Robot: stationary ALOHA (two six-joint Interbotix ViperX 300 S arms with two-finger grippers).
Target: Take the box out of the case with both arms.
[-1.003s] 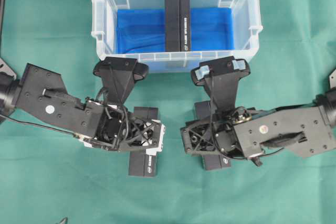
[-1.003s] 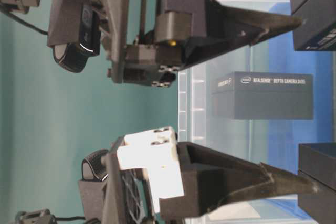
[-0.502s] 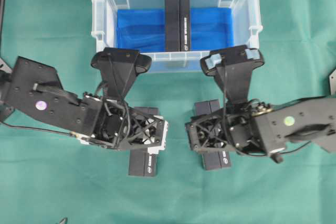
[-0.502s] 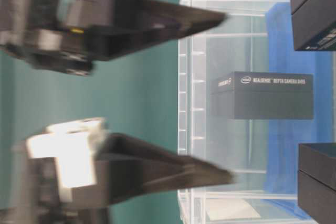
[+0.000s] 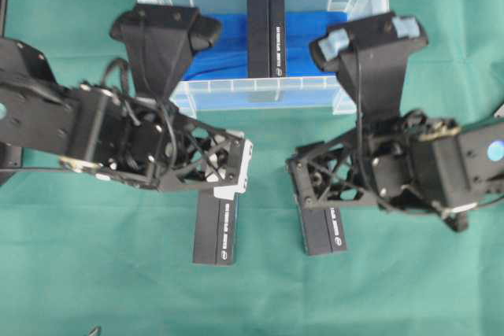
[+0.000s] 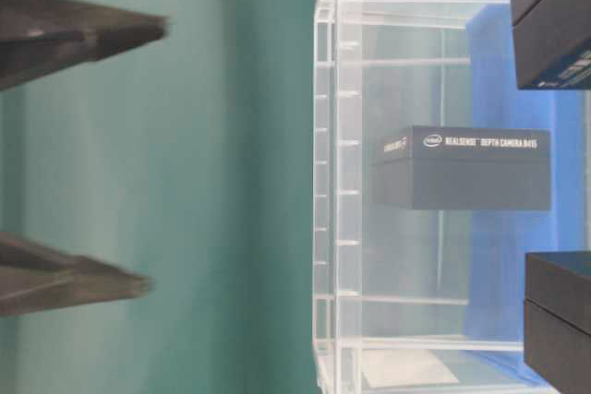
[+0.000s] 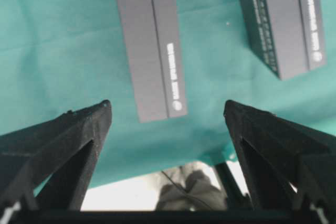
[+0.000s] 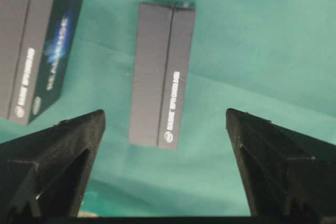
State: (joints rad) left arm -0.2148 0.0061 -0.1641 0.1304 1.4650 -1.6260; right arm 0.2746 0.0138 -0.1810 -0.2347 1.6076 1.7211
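One box (image 5: 266,31) stands on the blue sheet (image 5: 315,45) inside the case (image 5: 263,94), at its middle, not yet lifted. Two boxes lie on the green cloth (image 5: 94,273) in front of the case: one (image 5: 216,230) beneath my left gripper (image 7: 168,109), one (image 5: 323,230) beneath my right gripper (image 8: 165,116). Both my grippers hang spread wide, holding nothing, near the case's front wall. I judge that reaching in for the last box remains.
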